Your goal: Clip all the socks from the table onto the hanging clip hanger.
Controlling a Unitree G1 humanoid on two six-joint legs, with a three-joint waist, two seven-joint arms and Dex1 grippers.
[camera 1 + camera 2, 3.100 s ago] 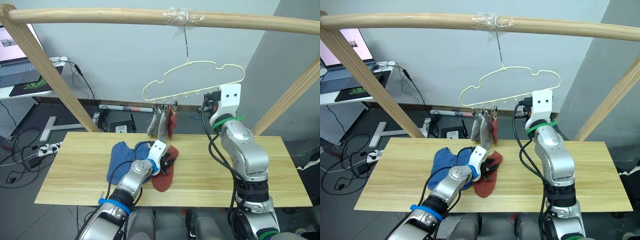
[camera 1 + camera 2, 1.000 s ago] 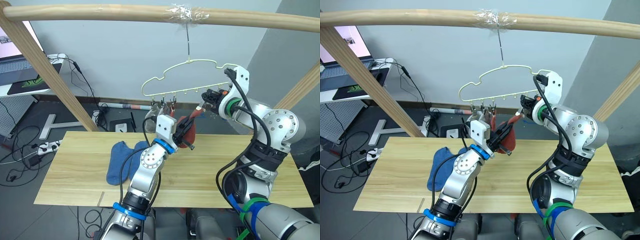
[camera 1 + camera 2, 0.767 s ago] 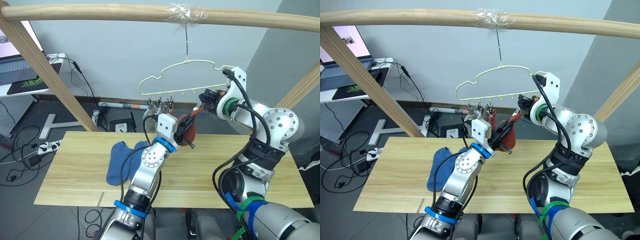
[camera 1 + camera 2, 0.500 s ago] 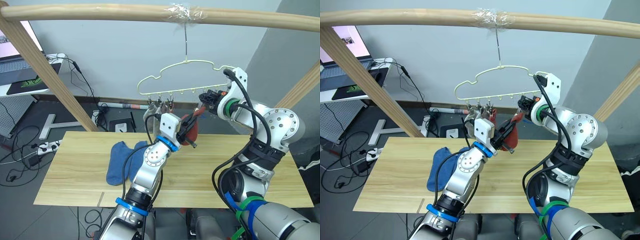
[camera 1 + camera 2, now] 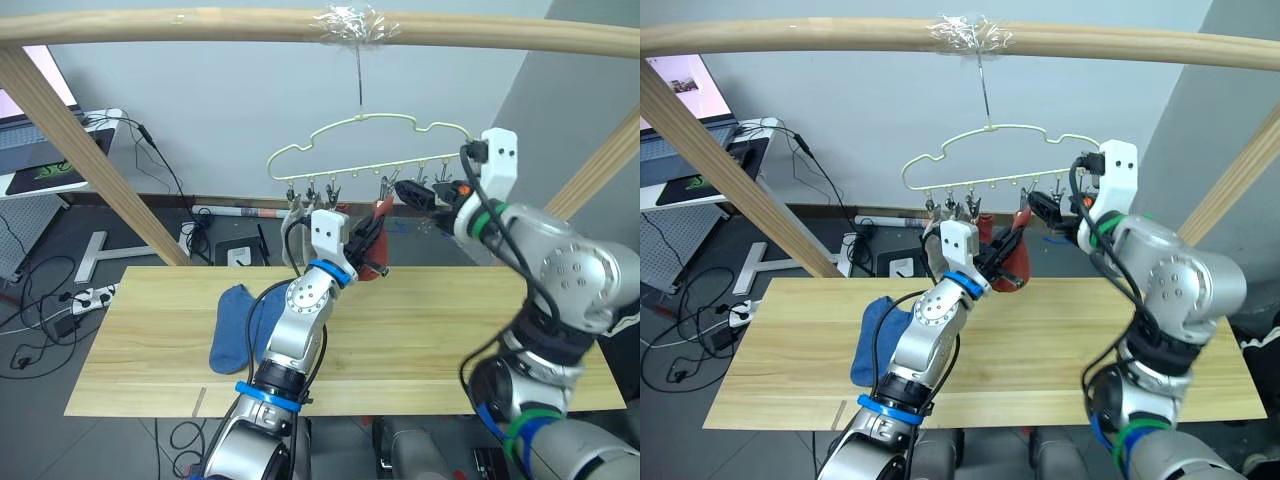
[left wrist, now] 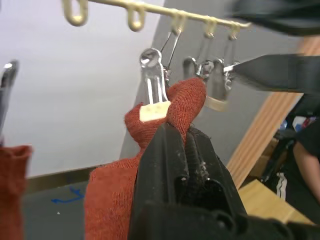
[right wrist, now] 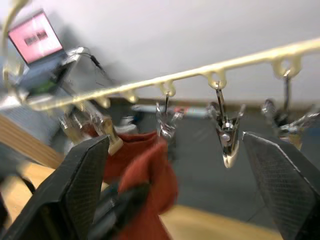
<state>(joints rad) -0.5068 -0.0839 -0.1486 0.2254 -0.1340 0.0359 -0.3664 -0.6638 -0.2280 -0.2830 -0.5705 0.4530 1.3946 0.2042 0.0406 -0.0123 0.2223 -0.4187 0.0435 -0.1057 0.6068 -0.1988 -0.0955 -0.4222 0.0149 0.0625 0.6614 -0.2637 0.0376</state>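
- Gripping the bunched top of a rust red sock [image 6: 172,107] between closed fingers, left gripper [image 5: 371,232] raised level with the clips of the clip hanger [image 5: 362,122].
- Pressed against one clip [image 6: 153,90], sock edge just beside its pale tip; remainder hung down above the table [image 5: 420,330].
- Spread wide apart, right gripper [image 7: 175,185] poised just beside the neighbouring clips.
- Left lying on the table's left part: blue socks [image 5: 240,324].
- Already clipped at the hanger's left end: several socks, colours hard to tell.

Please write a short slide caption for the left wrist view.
Left gripper presents a rust red sock to a metal clip on the clip hanger.
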